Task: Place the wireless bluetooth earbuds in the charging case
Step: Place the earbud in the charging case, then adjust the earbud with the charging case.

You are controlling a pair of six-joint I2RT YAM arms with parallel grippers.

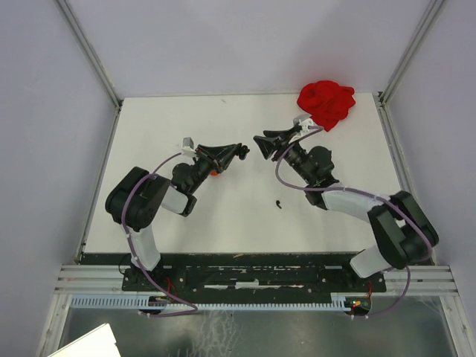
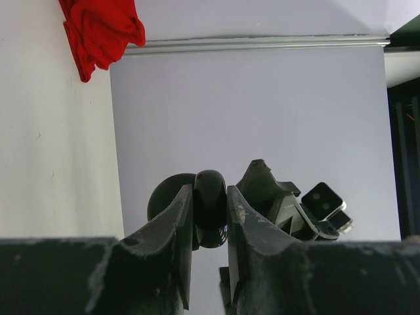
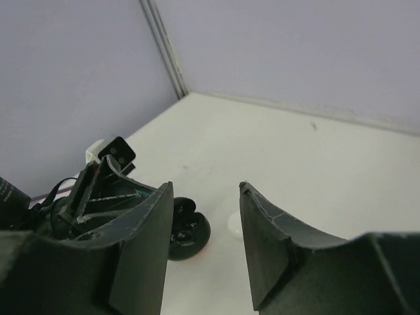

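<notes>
Top view: left gripper [image 1: 239,152] and right gripper [image 1: 262,145] faced each other, tips near. One black earbud [image 1: 279,202] lay on the table [image 1: 186,216], well apart from both, beside the right arm.

Left wrist: jaws clenched on the black charging case [image 2: 210,207].

Right wrist: jaws spread, nothing between them; the case sat beyond them, in the left part of the gap.

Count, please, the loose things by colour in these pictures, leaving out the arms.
Red: 2, the cloth and a small red piece, partly hidden.
Black: 2, the case held in the left gripper and a small black piece on the table.
White: 1, a small white piece.
Total: 5.
</notes>
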